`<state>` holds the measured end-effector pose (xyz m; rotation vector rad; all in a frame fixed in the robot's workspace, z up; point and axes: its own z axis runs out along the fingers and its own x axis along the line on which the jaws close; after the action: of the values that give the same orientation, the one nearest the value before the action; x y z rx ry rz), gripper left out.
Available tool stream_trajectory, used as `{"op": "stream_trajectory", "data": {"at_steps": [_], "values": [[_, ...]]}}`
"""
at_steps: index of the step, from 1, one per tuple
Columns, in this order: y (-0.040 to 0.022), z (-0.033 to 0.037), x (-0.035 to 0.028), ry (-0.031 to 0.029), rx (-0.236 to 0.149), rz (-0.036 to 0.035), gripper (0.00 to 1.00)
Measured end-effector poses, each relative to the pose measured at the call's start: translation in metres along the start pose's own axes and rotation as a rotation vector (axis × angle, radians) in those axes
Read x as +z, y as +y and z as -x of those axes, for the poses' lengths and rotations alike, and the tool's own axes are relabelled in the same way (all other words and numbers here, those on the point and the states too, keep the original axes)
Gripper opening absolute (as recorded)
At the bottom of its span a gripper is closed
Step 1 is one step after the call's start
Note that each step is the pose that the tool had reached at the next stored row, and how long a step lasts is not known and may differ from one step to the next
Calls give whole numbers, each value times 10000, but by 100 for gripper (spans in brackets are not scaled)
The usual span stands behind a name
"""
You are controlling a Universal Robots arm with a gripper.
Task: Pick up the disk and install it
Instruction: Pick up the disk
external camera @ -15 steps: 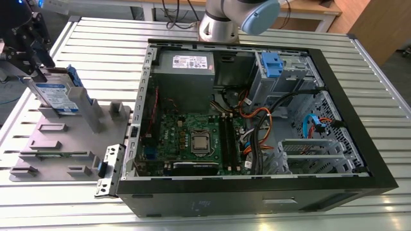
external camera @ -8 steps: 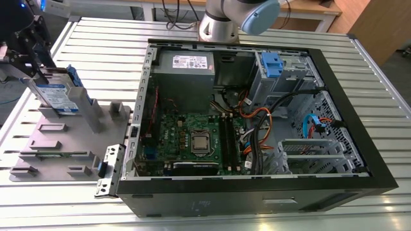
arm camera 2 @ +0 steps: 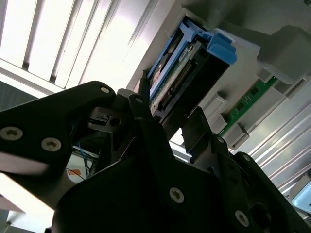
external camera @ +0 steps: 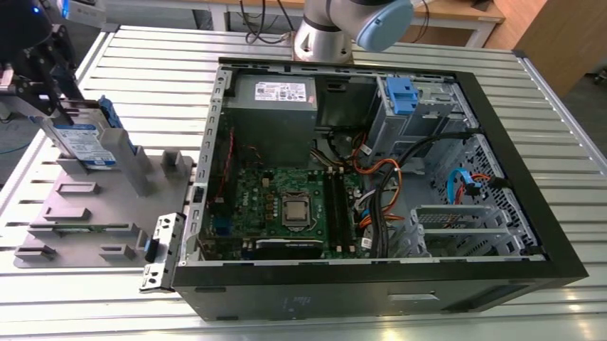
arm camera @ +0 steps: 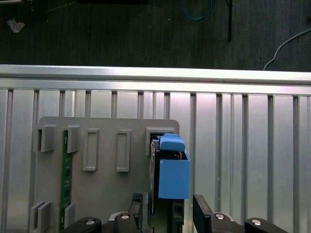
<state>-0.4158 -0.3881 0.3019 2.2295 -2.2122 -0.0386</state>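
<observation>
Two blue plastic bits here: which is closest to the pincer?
The one on the silver-grey hard drive standing in the grey rack outside the black computer case, beside the black pincer. The other, a blue latch, sits inside the case.

Arm (external camera: pixel 328 32) reaching toward exterior view's left, gripper (arm camera: pixel 170 206) tilted downward, fingers (arm camera: pixel 200 211) seemingly parted

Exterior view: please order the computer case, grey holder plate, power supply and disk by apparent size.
Largest first: computer case, grey holder plate, power supply, disk. The last two look clearly different in size, so their order is sure.
</observation>
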Motion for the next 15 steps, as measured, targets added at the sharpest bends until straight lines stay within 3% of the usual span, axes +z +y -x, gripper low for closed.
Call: {"op": "stream_trajectory", "data": {"at_steps": [13, 14, 15], "values": [[-15, 1, 5, 1, -1, 1, 52], [-15, 1, 4, 1, 0, 2, 45], [-15, 1, 5, 1, 0, 2, 45]]}}
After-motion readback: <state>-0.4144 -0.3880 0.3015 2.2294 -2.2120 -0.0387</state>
